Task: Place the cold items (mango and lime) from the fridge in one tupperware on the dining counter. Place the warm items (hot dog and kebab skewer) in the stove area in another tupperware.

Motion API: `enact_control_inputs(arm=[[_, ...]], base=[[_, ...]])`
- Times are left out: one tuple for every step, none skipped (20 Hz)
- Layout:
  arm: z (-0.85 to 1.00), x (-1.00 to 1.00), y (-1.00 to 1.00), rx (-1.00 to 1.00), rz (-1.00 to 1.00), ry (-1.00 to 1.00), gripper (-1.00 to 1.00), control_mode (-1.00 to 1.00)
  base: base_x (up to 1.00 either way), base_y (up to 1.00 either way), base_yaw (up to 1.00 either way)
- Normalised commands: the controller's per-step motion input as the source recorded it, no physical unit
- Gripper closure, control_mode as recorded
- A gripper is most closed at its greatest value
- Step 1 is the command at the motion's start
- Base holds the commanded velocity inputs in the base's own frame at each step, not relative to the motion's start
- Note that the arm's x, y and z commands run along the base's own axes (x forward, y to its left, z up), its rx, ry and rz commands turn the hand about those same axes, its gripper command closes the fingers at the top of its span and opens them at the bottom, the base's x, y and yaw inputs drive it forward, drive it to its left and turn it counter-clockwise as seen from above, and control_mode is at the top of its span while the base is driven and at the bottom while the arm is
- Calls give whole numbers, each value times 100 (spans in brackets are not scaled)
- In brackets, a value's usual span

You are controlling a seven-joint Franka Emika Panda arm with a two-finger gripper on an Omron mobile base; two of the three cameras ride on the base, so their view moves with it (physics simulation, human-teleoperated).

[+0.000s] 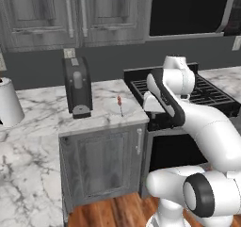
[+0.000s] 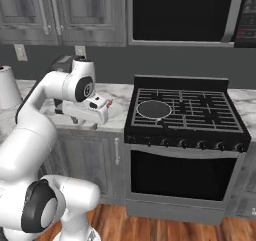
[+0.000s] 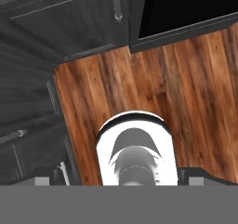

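We are facing the stove (image 2: pixel 186 110).
A kebab skewer (image 1: pixel 120 104) is lying beside it; our gripper's state we cannot tell.

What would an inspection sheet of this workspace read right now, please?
Surface: white marble counter beside the stove.
Job's things: kebab skewer lies on a white plate on the counter close to the stove.
Clutter: dark appliance and paper towel roll on the counter; pan on the stove's left burner.
Grippers: pincer points down in front of the counter's edge, jaws apart, holding nothing.
Cables: nothing seen.
Surroundings: grey cabinets, microwave, wood floor.
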Motion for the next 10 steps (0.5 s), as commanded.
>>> enact_control_inputs(arm=[[0, 0, 0, 0, 0, 0, -100, 100], [0, 0, 0, 0, 0, 0, -100, 100], [0, 0, 0, 0, 0, 0, -100, 100], [0, 0, 0, 0, 0, 0, -100, 100], [0, 0, 0, 0, 0, 0, -100, 100], [0, 0, 0, 0, 0, 0, -100, 100], [0, 0, 0, 0, 0, 0, -100, 100], [0, 0, 0, 0, 0, 0, -100, 100], [0, 0, 0, 0, 0, 0, -100, 100], [0, 0, 0, 0, 0, 0, -100, 100]], base=[[51, 0, 0], [61, 10, 0], [64, 8, 0], [69, 11, 0], [69, 16, 0], [73, 17, 0], [69, 18, 0], [64, 15, 0], [57, 14, 0], [48, 9, 0]])
